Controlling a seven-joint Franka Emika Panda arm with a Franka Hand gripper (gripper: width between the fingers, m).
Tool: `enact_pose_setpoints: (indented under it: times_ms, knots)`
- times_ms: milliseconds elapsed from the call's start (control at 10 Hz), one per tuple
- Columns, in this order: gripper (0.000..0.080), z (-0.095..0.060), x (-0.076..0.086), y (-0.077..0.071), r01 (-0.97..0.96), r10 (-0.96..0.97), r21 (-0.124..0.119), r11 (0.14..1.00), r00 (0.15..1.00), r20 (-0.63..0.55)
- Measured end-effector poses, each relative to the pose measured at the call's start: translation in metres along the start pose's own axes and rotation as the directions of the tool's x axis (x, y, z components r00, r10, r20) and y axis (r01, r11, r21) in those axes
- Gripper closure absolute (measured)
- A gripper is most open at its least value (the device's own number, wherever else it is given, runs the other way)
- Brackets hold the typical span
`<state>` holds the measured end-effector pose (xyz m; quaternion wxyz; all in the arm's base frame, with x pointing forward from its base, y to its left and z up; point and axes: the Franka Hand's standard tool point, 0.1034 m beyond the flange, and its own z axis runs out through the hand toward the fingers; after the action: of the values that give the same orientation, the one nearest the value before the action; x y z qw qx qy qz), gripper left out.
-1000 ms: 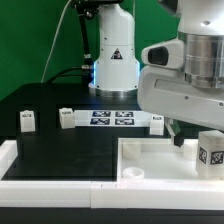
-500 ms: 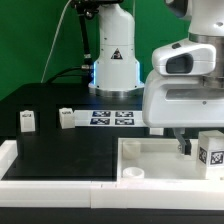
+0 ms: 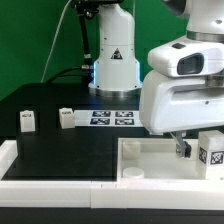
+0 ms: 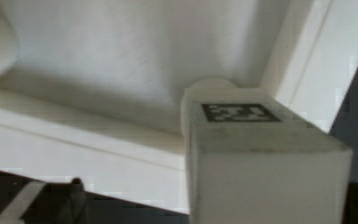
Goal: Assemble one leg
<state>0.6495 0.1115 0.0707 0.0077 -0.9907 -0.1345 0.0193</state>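
Observation:
A leg point(image 3: 211, 150), a white stubby block with a square marker, stands at the exterior view's right on the large white panel point(image 3: 150, 160). My gripper point(image 3: 195, 150) is close to it. One dark finger point(image 3: 183, 147) shows beside the leg; the other is hidden. In the wrist view the leg point(image 4: 265, 160) fills the foreground with its marker on a side face. A finger tip point(image 4: 51, 195) stands apart from it with a gap, so the gripper point(image 4: 202, 208) looks open. Two more legs point(image 3: 27, 121) point(image 3: 66, 117) stand at the left.
The marker board point(image 3: 110, 118) lies at the back middle. A white raised border point(image 3: 60, 172) runs along the front. The panel's rim point(image 4: 87, 120) and a corner hole point(image 3: 133, 174) are close to the leg. The arm's body hides the area behind it.
The arm has moved a little toward the exterior view's right, bringing the fingers beside the leg on the panel. The leg has not moved.

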Motion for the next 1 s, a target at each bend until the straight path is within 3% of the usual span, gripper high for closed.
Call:
enact_pose_setpoints:
  times_ms: [100,200,300,400,500,700,1000]
  knots:
    - [0.0153,0.0001,-0.0001,0.0002,0.000,0.000,0.000,1.000,1.000,0.000]
    - [0.0316,0.0002,-0.0001,0.0003,0.000,0.000,0.000,1.000,1.000,0.000]
    - [0.0316,0.0002,-0.0001,0.0002,-0.010,0.010,0.000,1.000,1.000,0.000]
    - [0.0491,0.0004,-0.0002,0.0002,-0.041,0.041,0.000,0.999,0.999,0.001]
    - [0.0506,0.0006,-0.0003,0.0006,-0.042,0.042,0.000,0.999,0.999,0.001]
    - [0.0506,0.0014,-0.0005,0.0000,-0.237,0.237,0.001,0.971,0.971,0.002]
    - [0.0506,0.0024,-0.0026,-0.0020,-0.668,0.668,-0.007,0.744,0.744,0.013]
